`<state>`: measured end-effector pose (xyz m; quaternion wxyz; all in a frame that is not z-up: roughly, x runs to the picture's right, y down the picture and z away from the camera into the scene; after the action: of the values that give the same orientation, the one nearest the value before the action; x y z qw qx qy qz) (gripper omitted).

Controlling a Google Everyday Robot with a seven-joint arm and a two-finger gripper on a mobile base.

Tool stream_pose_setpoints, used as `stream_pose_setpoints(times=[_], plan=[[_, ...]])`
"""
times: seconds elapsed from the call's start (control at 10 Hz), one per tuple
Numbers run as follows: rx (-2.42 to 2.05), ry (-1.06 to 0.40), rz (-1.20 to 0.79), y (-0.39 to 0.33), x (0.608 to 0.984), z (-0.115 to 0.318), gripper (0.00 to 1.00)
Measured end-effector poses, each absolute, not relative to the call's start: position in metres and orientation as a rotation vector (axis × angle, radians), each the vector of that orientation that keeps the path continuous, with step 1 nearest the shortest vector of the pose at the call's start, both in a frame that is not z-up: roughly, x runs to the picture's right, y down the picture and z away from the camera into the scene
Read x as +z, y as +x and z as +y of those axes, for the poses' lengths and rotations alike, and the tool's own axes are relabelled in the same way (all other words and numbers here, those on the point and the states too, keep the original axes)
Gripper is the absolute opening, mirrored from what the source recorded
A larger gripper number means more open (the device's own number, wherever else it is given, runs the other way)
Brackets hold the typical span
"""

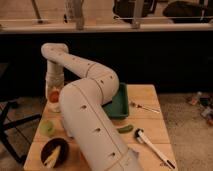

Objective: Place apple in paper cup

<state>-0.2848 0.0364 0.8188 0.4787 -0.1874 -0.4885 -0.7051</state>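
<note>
- One apple (54, 95), small, round and red-orange, shows at the left of the frame, right at the mouth of the paper cup (54, 107).
- That cup is short, plain and cream-coloured, and stands near the left edge of the wooden tabletop (150, 122).
- Directly above both hangs the end effector (54, 90), at the tip of the white arm (90, 115); whether it grips the apple, or how wide it stands, I cannot tell.
- Below the cup lie a pale green round object (47, 128) and a dark brown bowl (45, 146) with yellow contents.
- Mid-frame sits a green tray (119, 102), with a fork (145, 107) to its right.
</note>
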Motion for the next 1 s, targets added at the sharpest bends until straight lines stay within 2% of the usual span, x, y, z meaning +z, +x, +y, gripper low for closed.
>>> stream_pose_setpoints(times=[1.0], plan=[[-1.695,-0.411,-1.236,-0.2741,0.8194,0.0364,0.0]])
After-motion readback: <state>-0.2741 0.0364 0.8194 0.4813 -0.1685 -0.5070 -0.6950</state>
